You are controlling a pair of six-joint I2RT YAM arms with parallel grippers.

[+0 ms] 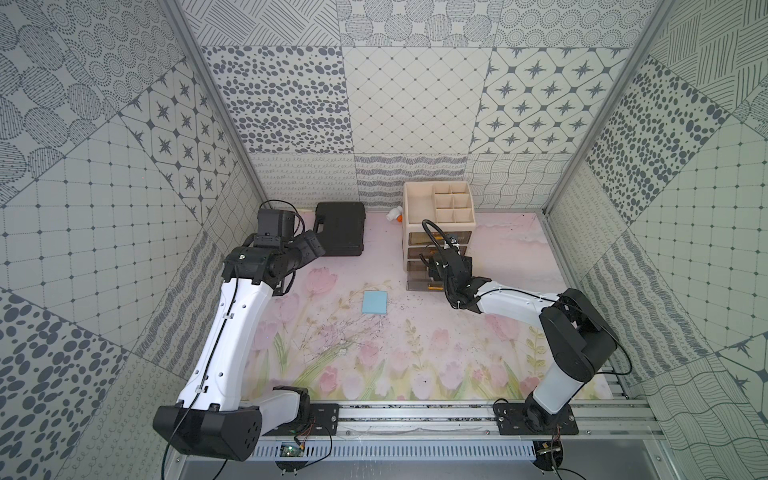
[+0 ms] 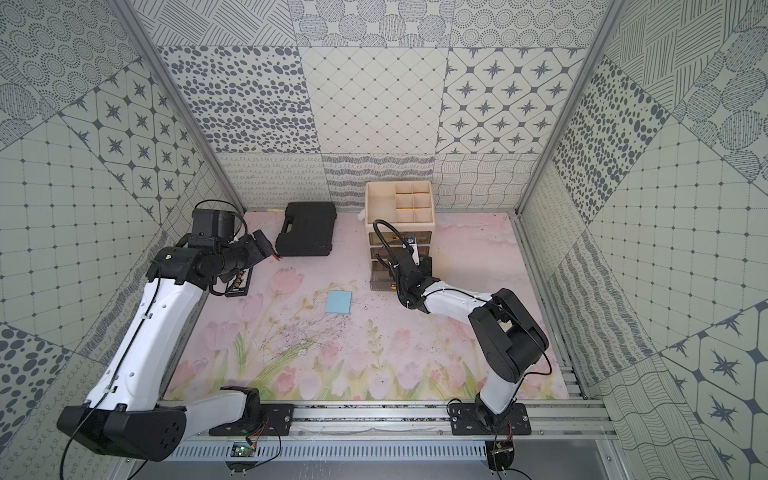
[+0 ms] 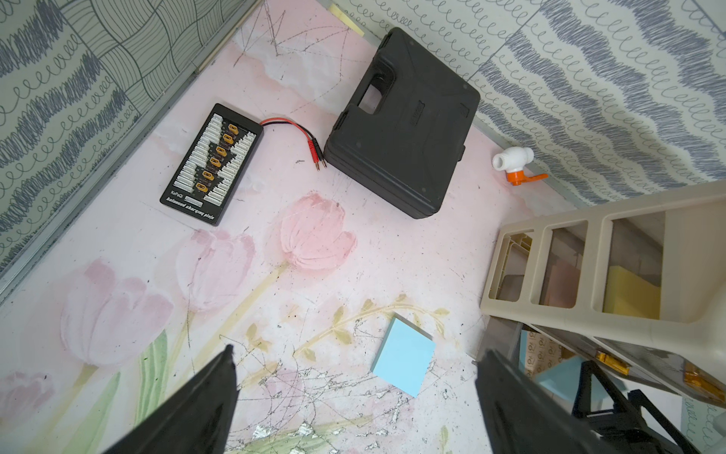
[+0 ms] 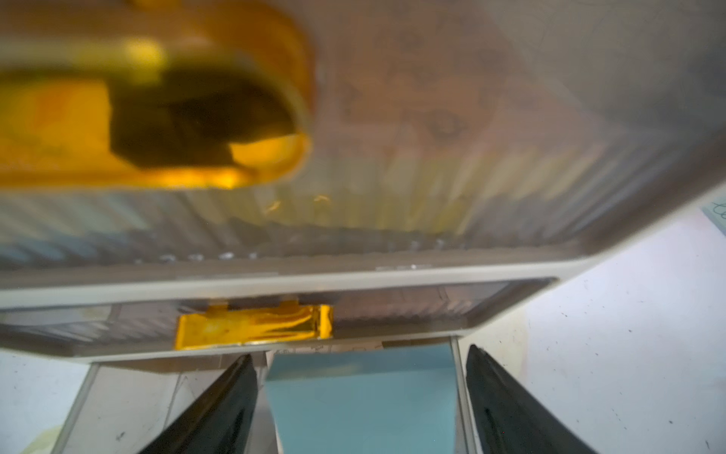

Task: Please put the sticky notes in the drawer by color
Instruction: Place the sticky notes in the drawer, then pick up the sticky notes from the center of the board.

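One light blue sticky note (image 1: pixel 375 302) (image 2: pixel 338 302) (image 3: pixel 404 357) lies flat on the floral mat. The cream drawer cabinet (image 1: pixel 419 199) (image 2: pixel 378 203) stands at the back right, its bottom drawer (image 1: pixel 417 285) pulled out. My right gripper (image 4: pixel 360 351) (image 1: pixel 430 272) hovers over that drawer, open, its fingers apart from the blue sticky note (image 4: pixel 361 401) lying inside. Through the cabinet's side, yellow notes (image 3: pixel 632 291) show in the top drawer and pink ones (image 3: pixel 560 283) in the middle. My left gripper (image 3: pixel 359 351) (image 1: pixel 318 249) hangs open and empty above the mat, left of the loose blue note.
A flat black case (image 1: pixel 340 228) (image 3: pixel 400 122) lies at the back, left of the cabinet. A black charging board (image 3: pixel 212 163) with red leads sits near the left wall. A white and orange valve (image 3: pixel 514 163) rests against the back wall. Patterned walls close in three sides.
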